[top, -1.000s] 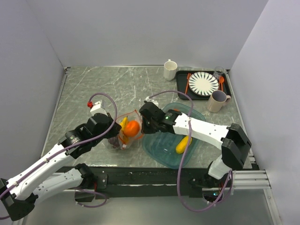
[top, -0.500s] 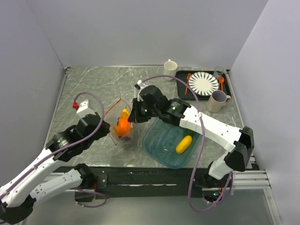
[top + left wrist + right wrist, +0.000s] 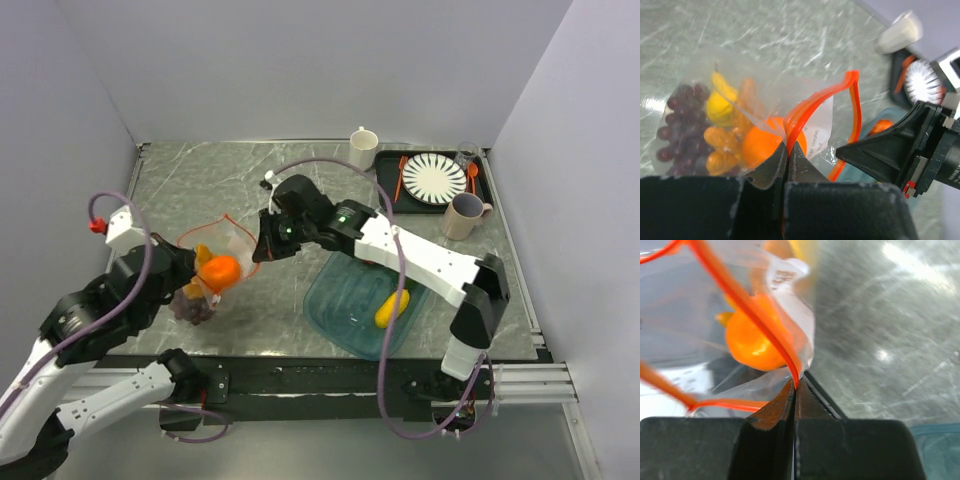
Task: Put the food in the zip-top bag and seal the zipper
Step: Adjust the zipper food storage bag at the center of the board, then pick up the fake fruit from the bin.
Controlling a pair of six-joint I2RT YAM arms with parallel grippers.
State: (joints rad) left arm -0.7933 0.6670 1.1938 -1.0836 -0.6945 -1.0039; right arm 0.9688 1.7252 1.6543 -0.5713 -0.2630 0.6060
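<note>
Bag: the zip-top bag [image 3: 228, 240] hangs between both grippers, over the left of the table [image 3: 200, 180].
Left gripper [image 3: 786, 146]: pinched shut on the zipper [image 3: 812, 102].
Right gripper [image 3: 795, 385]: pinched shut on the zipper's other end.
Done: orange [image 3: 760, 145] and grapes [image 3: 677, 125] are inside.
To do: yellow piece [image 3: 392, 308] lies in the teal tray [image 3: 330, 315]; the bag mouth gapes open.

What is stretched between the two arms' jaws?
The zip-top bag, its orange-red zipper looping open from one pair of jaws to the other; the left wrist view shows it best.
</note>
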